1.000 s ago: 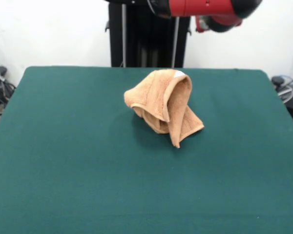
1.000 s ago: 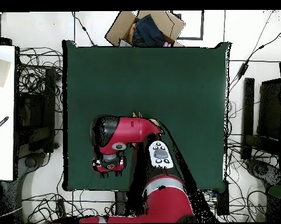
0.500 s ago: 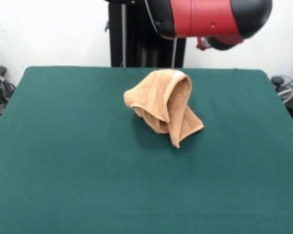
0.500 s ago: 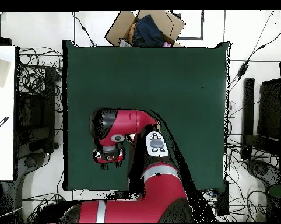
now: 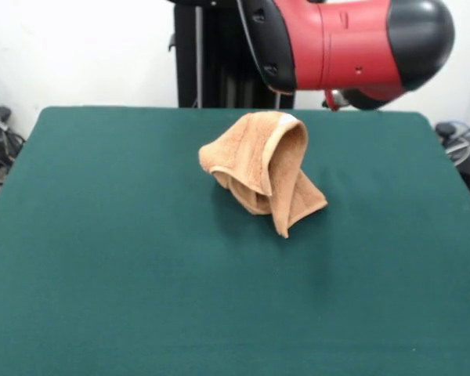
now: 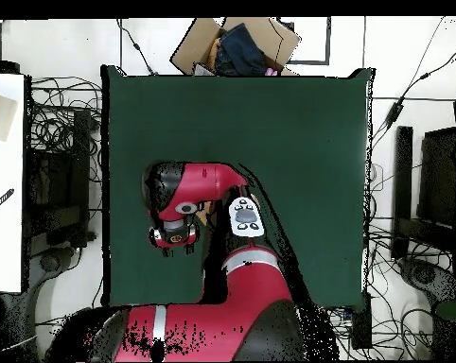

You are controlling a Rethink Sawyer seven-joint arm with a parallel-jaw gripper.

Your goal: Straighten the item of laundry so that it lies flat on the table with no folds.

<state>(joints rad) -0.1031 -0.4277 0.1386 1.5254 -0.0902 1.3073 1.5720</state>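
Observation:
The item of laundry [image 5: 262,168], an orange-tan towel, sits bunched in a folded heap on the table [image 5: 102,274], a little beyond its middle, with a white label at the top of the heap. The red and black arm [image 5: 345,43] hangs above and behind it without touching it. From overhead, the arm [image 6: 199,184] covers the towel, and the gripper [image 6: 175,237] at its end points down near the table's [image 6: 298,123] lower left part. Whether it is open or shut does not show.
A cardboard box [image 6: 236,45] holding dark cloth stands just past the table's top edge in the overhead view. Cables lie on the floor around the table. A white surface [image 6: 3,180] stands to the left. The black pedestal [image 5: 235,63] rises behind the table.
The arm has swung lower and closer to the front camera, filling more of the top right. From overhead its end has shifted slightly up the picture. The towel has not moved.

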